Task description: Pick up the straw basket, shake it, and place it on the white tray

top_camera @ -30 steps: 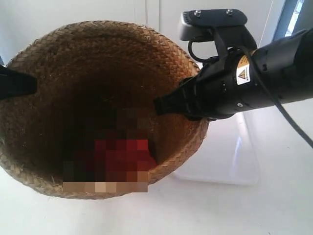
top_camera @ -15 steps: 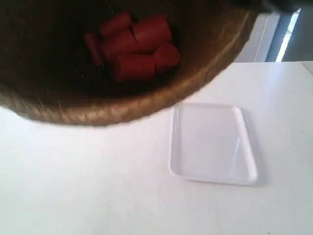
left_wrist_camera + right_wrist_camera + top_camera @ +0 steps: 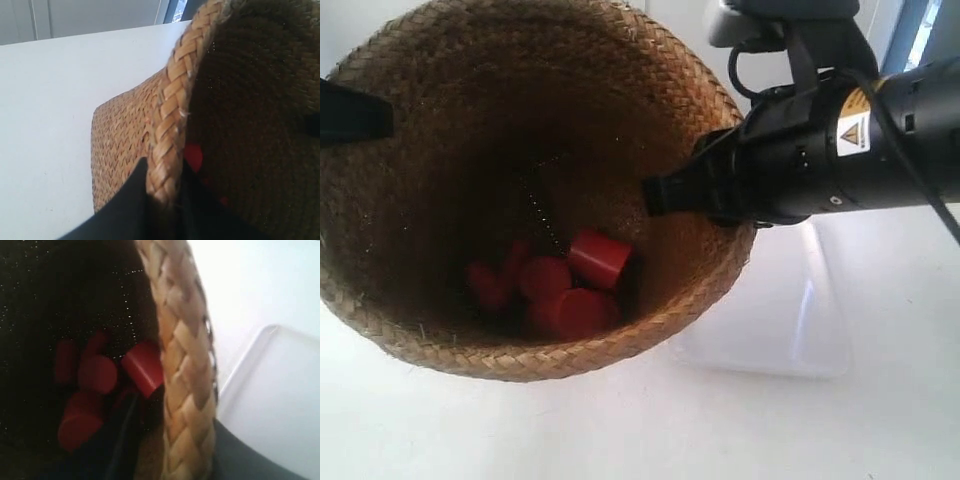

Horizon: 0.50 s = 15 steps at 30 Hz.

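Note:
The straw basket point(image 3: 520, 110) hangs in the air, held by its braided rim from two sides, its dark inside facing the exterior view. My left gripper point(image 3: 162, 167) is shut on the basket rim point(image 3: 172, 110), one black finger outside and one inside the wall. It shows as a black tip point(image 3: 355, 115) at the exterior view's left. My right gripper point(image 3: 175, 412) is shut on the opposite rim point(image 3: 177, 340), beside the white tray point(image 3: 280, 390). In the exterior view its finger point(image 3: 665, 195) reaches inside the basket. The white tray point(image 3: 790, 320) lies on the table below, partly hidden by the basket.
Several red cylinders point(image 3: 560, 290) lie loose at the bottom of the basket, also seen as red cylinders point(image 3: 95, 375) in the right wrist view. The table point(image 3: 880, 420) is white. The right arm's black body point(image 3: 840, 150) hangs over the tray's far part.
Half a second ago the basket was swung up close to the exterior camera; it has come back down to about its earlier height. The red cylinders have shifted inside. Both grips are unchanged.

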Available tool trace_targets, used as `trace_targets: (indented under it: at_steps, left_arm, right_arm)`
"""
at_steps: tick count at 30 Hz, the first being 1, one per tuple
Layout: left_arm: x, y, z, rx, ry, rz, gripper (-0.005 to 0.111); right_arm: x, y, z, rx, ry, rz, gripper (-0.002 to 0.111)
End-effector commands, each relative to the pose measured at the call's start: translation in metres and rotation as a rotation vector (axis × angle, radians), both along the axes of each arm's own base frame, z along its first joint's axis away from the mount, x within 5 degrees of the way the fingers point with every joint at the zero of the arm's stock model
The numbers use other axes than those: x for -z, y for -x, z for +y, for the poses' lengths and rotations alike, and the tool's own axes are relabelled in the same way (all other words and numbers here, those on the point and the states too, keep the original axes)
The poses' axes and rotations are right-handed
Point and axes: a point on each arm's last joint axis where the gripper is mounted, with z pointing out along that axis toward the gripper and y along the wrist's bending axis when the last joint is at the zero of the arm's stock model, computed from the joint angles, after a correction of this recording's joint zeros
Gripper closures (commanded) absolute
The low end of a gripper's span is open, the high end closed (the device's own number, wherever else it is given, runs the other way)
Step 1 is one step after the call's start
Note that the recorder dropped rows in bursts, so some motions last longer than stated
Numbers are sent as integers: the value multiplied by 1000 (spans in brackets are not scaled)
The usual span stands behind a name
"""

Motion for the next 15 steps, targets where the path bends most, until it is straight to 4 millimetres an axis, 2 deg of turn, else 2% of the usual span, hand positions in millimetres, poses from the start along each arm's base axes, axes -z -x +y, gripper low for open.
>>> trace_targets:
  at_steps: [1, 8, 11, 13, 15]
  left_arm:
    - [-5, 2, 0, -11, 26, -34, 107]
    - [18, 2, 3, -16, -25, 18, 107]
    - [18, 0, 4, -40, -24, 2, 107]
    - [5, 2, 4, -31, -22, -35, 107]
    - [-24, 14, 2, 2, -18, -115, 107]
  right_arm:
    - [10, -6, 2, -3, 47, 28, 108]
    - [23, -14, 7, -1, 73, 75, 108]
    - [24, -15, 7, -1, 77, 81, 108]
    - [12, -11, 5, -1, 71, 67, 108]
    - [-20, 0, -2, -9, 64, 23, 108]
